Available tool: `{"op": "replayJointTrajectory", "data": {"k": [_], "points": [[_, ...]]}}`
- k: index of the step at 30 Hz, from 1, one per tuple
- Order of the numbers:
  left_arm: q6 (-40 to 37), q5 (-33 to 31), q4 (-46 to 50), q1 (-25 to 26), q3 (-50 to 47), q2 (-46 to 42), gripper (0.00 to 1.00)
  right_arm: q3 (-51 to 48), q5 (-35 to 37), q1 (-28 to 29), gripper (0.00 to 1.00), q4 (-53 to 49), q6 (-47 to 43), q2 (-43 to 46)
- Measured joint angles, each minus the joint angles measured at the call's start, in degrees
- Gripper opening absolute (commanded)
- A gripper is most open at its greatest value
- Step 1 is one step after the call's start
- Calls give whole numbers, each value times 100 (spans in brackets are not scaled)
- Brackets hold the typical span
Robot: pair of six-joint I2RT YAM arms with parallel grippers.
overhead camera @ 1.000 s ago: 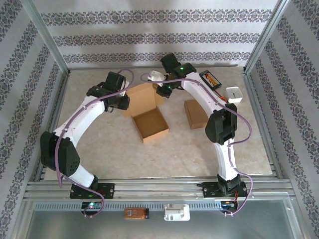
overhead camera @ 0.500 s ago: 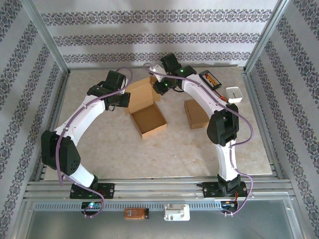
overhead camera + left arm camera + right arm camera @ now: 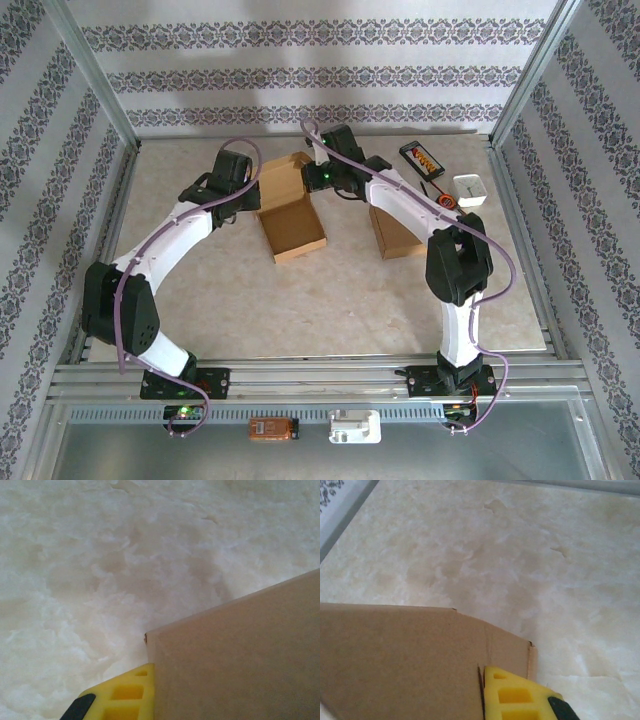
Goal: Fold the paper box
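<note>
The paper box (image 3: 293, 233) is an open brown cardboard tray in the middle of the table, with its lid (image 3: 282, 180) raised behind it. At the lid's left edge my left gripper (image 3: 251, 198) is shut on the cardboard. In the left wrist view one yellow finger (image 3: 127, 695) lies against the lid panel (image 3: 240, 665), which hides the other finger. My right gripper (image 3: 314, 180) is shut on the lid's right edge. Its yellow finger (image 3: 520, 697) presses on a side flap of the box (image 3: 400, 655).
A second, folded brown box (image 3: 396, 236) lies right of the tray, under the right arm. A black and orange item (image 3: 422, 158) and a small white object (image 3: 470, 189) sit at the back right. Metal frame rails and patterned walls enclose the table.
Both grippers have closed on the lid's side edges. The right gripper came slightly left to the lid. The box slid a little toward the back, and the lid stands steeper.
</note>
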State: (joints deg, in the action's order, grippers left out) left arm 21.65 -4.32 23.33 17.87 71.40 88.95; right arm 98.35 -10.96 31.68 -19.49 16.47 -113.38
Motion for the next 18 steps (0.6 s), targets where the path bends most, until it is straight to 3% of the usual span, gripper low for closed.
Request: {"op": "replayJointTrajectory", "data": {"k": [18], "points": [[1126,129,-1141,-26,-568,-229,5,-1298,527,199,7,1261,643,680]]}}
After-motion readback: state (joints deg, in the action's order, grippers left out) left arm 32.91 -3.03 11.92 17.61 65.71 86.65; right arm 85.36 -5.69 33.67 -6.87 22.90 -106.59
